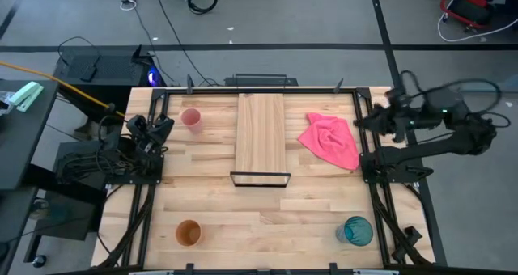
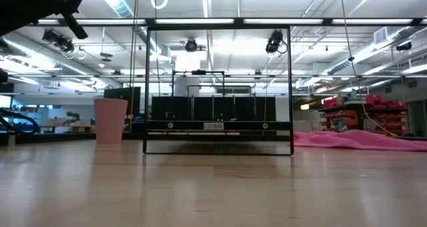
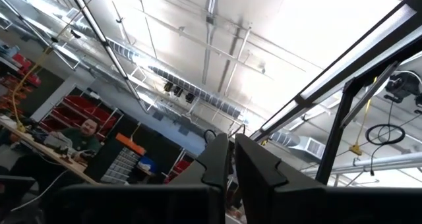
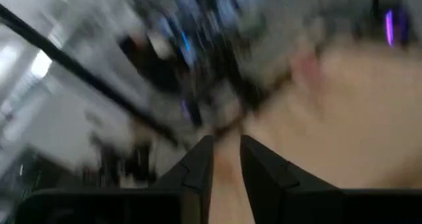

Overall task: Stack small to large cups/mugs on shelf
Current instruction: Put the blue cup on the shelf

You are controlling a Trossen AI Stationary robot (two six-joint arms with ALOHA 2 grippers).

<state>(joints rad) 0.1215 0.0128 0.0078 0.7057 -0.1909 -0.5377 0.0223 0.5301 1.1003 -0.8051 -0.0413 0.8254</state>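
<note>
The pink cup (image 1: 191, 119) stands upright on the tabletop at the far left, left of the shelf (image 1: 261, 133), a light-wood plank with a thin black frame (image 1: 261, 179) at its near end. The orange cup (image 1: 188, 233) stands near the front left, and the teal cup (image 1: 357, 230) near the front right. My left gripper (image 1: 166, 123) hovers at the table's left edge beside the pink cup, tipped upward, shut and empty (image 3: 232, 159). My right gripper (image 1: 360, 123) is raised at the table's right edge, open and empty (image 4: 226, 151).
A crumpled pink cloth (image 1: 332, 139) lies on the table just right of the shelf, between it and my right arm. In the low view the shelf's black frame (image 2: 217, 87) stands upright, with the pink cup (image 2: 110, 120) on its left.
</note>
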